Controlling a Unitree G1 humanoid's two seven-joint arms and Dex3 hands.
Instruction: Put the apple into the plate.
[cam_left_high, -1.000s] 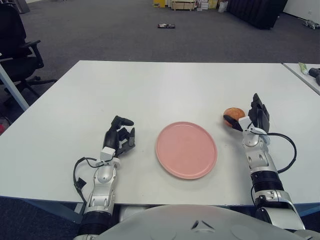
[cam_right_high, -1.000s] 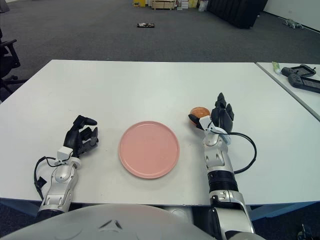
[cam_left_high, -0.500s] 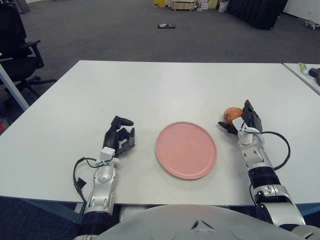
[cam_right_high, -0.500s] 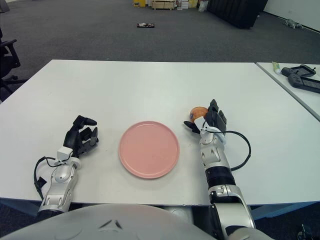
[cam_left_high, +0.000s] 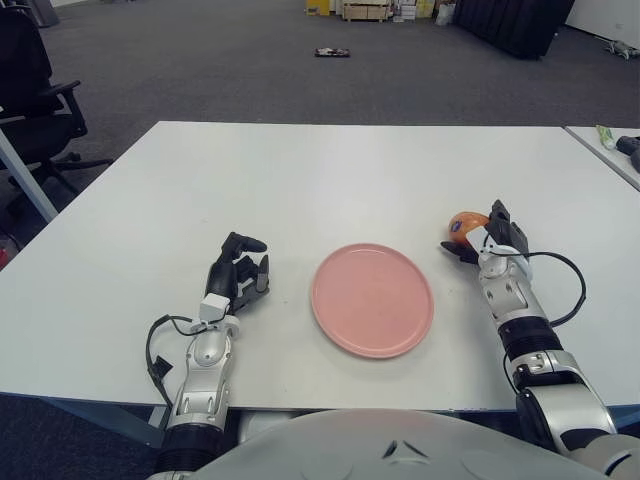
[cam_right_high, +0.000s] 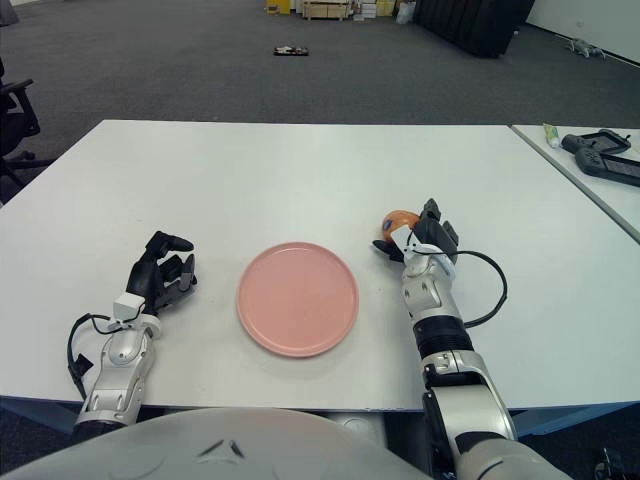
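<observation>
The orange-red apple (cam_left_high: 463, 221) rests on the white table (cam_left_high: 300, 175), right of the pink plate (cam_left_high: 372, 298). My right hand (cam_left_high: 487, 238) is at the apple, with its fingers open at the apple's right side and its thumb below it. The hand hides part of the apple in the right eye view (cam_right_high: 398, 217). The plate is empty, at the front middle of the table. My left hand (cam_left_high: 238, 275) lies parked on the table left of the plate, with its fingers curled and holding nothing.
A second table at the right carries a black device (cam_right_high: 603, 157) and a small tube (cam_right_high: 552, 132). A black office chair (cam_left_high: 35, 95) stands at the far left. The table's front edge is close to my forearms.
My right hand has dropped from upright beside the apple and kept its fingers open. The apple has rolled slightly; the plate and left hand have not moved.
</observation>
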